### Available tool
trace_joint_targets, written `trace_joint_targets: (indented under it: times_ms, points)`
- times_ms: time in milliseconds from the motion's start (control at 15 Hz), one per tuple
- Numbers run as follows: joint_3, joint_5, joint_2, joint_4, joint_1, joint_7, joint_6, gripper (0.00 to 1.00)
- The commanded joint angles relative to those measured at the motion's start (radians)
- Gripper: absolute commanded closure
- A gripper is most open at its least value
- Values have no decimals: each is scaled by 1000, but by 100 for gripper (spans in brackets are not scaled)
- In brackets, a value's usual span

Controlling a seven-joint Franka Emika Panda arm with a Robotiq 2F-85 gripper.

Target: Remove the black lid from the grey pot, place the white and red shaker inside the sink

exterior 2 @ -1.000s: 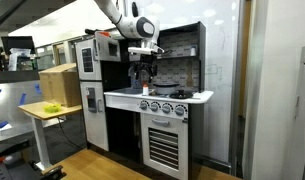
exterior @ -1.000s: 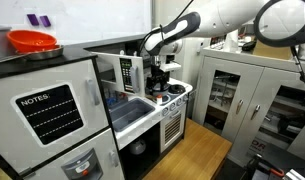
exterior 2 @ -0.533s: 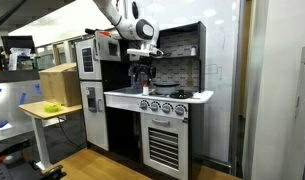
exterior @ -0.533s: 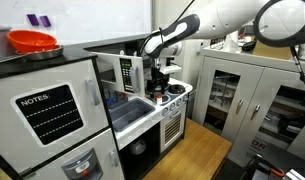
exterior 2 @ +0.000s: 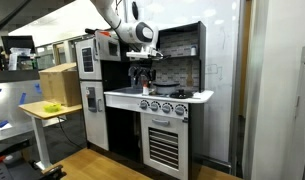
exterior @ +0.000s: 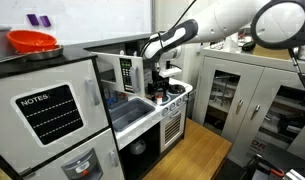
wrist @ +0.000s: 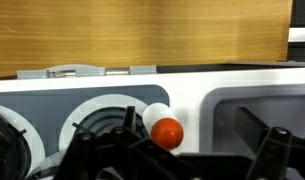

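Showing the toy kitchen from three sides: the gripper (exterior 2: 142,75) hangs over the white counter (exterior 2: 192,97), carried by the arm (exterior: 207,25) that reaches in from above. In both exterior views the gripper (exterior: 162,78) sits over the middle of the counter, clear of its surface, with nothing between its jaws.

Wrist view: the two dark fingers (wrist: 102,160) rise from the lower edge of the frame, spread wide apart and gripping nothing. Between them, farther along the counter (wrist: 192,85), stands the white and red shaker (wrist: 167,132), red end toward the camera and white body behind it. It stands on the white strip of counter that separates a round stove burner (wrist: 97,112) from the sink (wrist: 277,110), just beside the burner's ring and outside the basin. Beyond the counter's front edge lies the wooden floor (wrist: 142,30).

In an exterior view the sink (exterior: 132,108) appears as a pale basin set into the counter beside the microwave unit, and a red-orange bowl (exterior: 32,41) rests on the top of the toy refrigerator, well apart from the gripper. In an exterior view the shaker (exterior 2: 145,90) is a small pale shape near the counter's front edge, below the gripper.
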Motion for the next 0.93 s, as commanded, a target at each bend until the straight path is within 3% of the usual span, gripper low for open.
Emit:
trace_joint_targets:
  times_ms: [0,67,133,200,800,867]
  points:
    - [-24,-31,4,6,22,39,8,0]
    - [-25,-36,5,6,23,45,9,0]
    - [-25,-37,3,3,23,49,15,25]
    - [-26,-39,2,1,23,51,17,26]
    - [-30,-40,12,8,19,43,37,92]
    - [-30,-41,13,10,19,43,38,94]
